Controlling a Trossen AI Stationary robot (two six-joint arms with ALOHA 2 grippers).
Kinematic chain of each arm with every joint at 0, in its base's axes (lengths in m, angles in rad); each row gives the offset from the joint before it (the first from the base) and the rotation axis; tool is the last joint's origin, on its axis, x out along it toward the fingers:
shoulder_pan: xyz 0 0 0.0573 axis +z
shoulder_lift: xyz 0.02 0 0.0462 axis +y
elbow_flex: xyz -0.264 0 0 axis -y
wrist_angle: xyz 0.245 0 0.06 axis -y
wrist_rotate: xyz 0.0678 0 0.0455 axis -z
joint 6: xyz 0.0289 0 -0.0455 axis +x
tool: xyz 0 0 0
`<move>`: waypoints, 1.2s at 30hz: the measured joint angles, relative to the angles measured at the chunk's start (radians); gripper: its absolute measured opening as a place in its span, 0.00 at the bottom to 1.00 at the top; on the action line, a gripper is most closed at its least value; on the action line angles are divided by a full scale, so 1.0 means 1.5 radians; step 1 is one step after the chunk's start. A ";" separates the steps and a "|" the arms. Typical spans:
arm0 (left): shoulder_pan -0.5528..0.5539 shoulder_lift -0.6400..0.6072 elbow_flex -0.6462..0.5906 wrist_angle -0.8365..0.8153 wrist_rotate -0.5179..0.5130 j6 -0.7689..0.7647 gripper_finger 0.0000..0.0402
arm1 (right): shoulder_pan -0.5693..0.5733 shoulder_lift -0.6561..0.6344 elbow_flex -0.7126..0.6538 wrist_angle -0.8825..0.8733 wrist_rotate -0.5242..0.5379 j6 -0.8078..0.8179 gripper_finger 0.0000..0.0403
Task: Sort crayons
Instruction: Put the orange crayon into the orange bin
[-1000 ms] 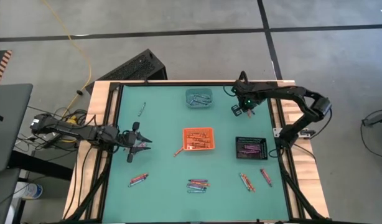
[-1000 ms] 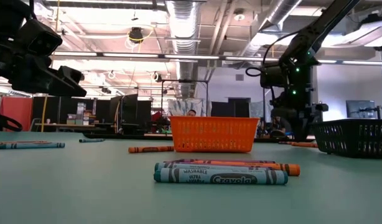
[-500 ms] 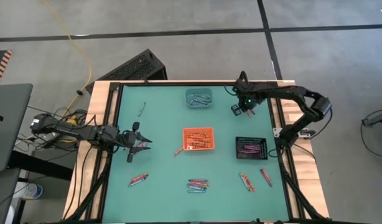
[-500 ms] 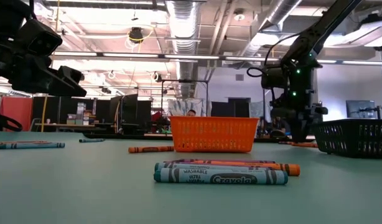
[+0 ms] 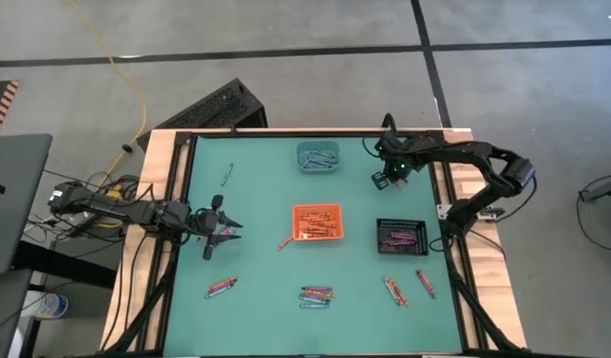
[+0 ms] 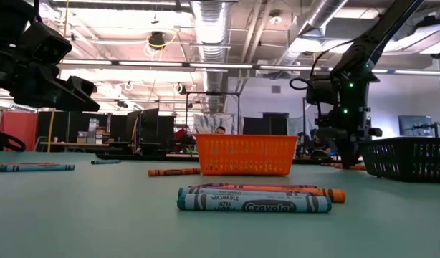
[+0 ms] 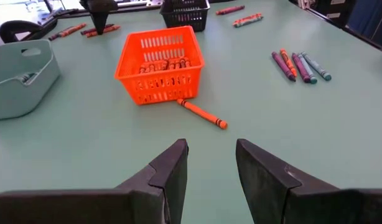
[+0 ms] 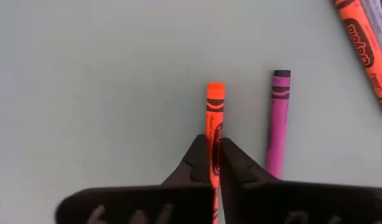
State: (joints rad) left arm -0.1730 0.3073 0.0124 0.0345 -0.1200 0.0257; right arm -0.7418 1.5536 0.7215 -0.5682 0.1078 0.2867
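We have an orange crayon [image 8: 215, 118] pinched between the fingers of the right gripper [image 8: 216, 163], near the far right corner of the table [image 5: 256, 199]; a purple crayon [image 8: 278, 118] lies just beside it, untouched; we judge the narrow grip is there to take only one. The orange tray [image 5: 316, 221] in the middle probably receives it. Other crayons lie along the near edge; the left gripper [image 7: 208, 163] waits spread at the left edge, holding nothing.
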 joint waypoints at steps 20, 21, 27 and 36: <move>0.000 0.000 0.000 0.000 0.000 0.000 0.32 | 0.359 0.000 0.324 -0.032 -0.011 -0.041 0.00; 0.000 0.000 0.000 0.000 0.000 0.000 0.32 | 0.390 0.003 0.335 -0.017 0.005 -0.044 0.00; 0.000 0.000 0.000 0.000 0.000 0.000 0.32 | 0.531 0.032 0.344 0.065 0.085 -0.071 0.00; 0.000 0.006 0.000 0.000 0.000 0.000 0.32 | 0.599 0.152 0.348 0.119 0.114 -0.124 0.00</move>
State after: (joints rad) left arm -0.1732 0.3156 0.0124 0.0347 -0.1198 0.0261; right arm 0.1573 1.7812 1.2434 -0.3898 0.2791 0.1004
